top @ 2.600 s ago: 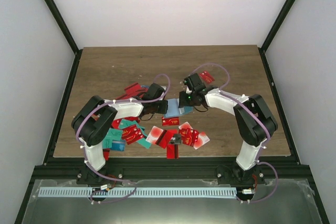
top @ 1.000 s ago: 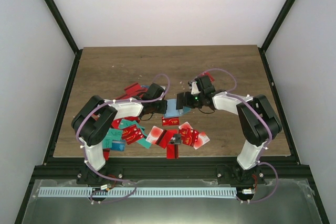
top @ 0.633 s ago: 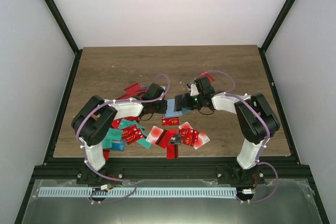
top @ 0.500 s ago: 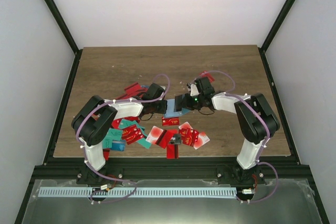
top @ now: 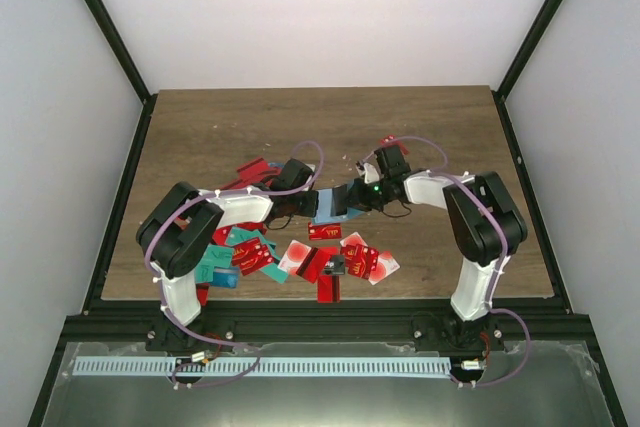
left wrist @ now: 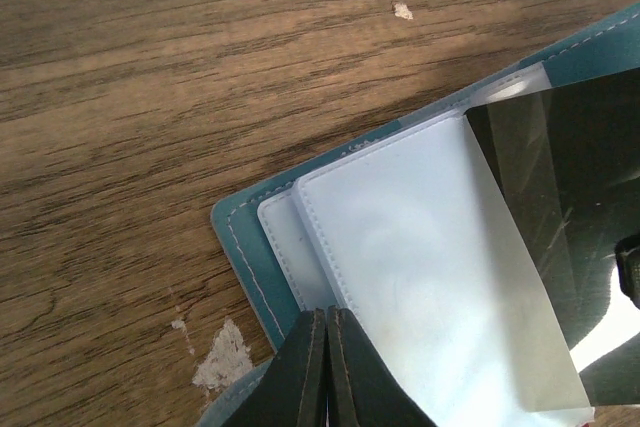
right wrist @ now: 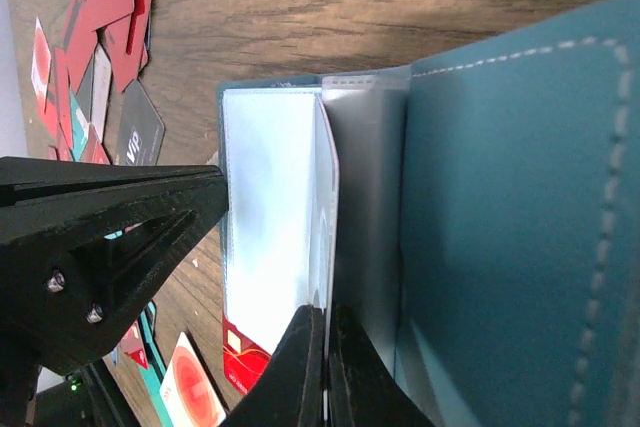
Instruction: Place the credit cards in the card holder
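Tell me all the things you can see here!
cards: many; mostly red, some teal, a few white or dark; scattered on the near half of the table, mostly by the left arm
holder: one; teal with pale sleeves; open at the table's middle
table: one; brown wood; under everything
specks: a few; pale; on the wood beside the holder
cables: two; purple; looping along the arms
left arm: one; white and black; reaching to the middle
right arm: one; white and black; reaching to the middle
left fingers: two; black; shut on a holder sleeve
right fingers: two; black; shut on a holder sleeve
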Controlling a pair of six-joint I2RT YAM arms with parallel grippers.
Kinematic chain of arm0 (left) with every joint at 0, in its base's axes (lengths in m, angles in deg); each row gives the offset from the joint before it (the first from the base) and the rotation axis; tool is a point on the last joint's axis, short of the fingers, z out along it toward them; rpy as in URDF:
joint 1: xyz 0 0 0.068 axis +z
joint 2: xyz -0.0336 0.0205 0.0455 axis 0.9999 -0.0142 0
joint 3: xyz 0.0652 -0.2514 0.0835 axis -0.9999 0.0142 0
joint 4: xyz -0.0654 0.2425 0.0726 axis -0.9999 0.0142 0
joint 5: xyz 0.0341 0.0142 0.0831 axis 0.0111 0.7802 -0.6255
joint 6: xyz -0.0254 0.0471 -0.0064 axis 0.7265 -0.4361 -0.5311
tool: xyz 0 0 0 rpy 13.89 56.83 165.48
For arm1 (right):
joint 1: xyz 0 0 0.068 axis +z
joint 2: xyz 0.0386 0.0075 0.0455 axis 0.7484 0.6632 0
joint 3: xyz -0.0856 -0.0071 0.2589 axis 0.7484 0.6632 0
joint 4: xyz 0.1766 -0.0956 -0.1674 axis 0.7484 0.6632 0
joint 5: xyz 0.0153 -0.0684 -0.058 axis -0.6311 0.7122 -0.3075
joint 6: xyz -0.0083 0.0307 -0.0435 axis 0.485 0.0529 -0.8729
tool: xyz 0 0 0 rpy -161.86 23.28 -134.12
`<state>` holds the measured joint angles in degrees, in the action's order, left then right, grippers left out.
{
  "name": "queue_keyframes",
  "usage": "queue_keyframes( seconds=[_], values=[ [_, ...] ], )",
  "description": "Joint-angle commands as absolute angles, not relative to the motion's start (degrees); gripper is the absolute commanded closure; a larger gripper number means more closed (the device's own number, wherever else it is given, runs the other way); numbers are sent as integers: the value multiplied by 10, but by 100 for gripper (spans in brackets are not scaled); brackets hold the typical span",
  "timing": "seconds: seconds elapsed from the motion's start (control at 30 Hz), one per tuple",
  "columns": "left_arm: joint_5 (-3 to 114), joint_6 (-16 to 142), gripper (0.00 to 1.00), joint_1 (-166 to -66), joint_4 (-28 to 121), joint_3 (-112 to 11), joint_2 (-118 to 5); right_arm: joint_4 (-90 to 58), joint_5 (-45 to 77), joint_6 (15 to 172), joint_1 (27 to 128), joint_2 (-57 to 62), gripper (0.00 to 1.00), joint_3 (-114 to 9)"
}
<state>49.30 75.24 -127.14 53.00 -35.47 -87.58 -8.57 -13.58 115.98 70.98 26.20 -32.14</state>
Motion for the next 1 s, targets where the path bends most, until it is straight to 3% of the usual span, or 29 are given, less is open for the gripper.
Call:
queue_keyframes(
  seconds=[0.0, 0.97],
  values=[
    [490, 748, 96, -1269, 555, -363, -898, -21, -159, 1136, 706, 296, 99, -339],
    [494, 735, 96, -1269, 573, -380, -908, -52, -223, 1158, 725, 363, 99, -360]
  ],
)
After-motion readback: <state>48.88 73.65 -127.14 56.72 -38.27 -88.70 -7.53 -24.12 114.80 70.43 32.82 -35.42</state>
